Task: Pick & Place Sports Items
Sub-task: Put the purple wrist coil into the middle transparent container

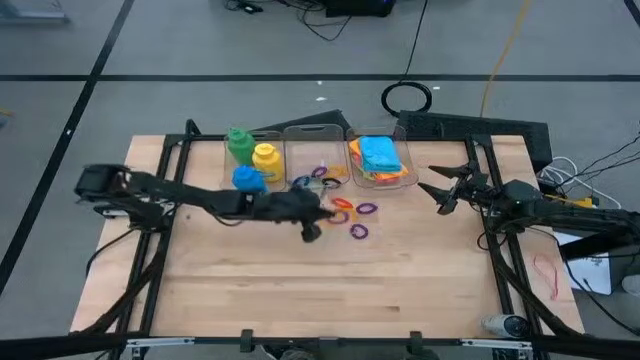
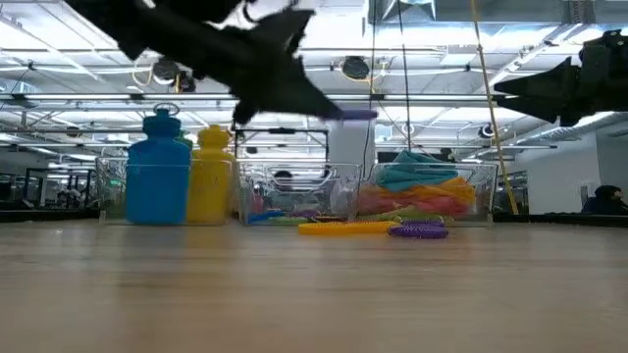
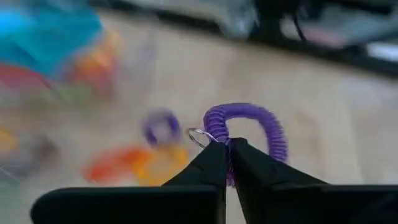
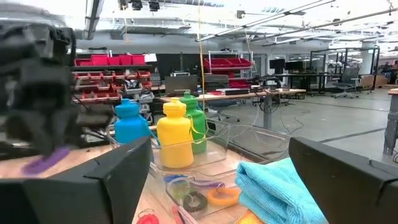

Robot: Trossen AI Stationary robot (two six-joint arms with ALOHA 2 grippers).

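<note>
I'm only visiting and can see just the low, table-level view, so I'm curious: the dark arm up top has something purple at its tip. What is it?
Observer: A purple coiled ring. The left wrist view shows the left gripper with its fingers shut on it.
Operator: I see a blue bottle and a yellow bottle. Any more?
Observer: Yes, one. From above, a green bottle stands behind them.
Operator: Is the other arm carrying anything?
Observer: No. The right gripper is over the table's right side, its fingers open and empty.
</note>
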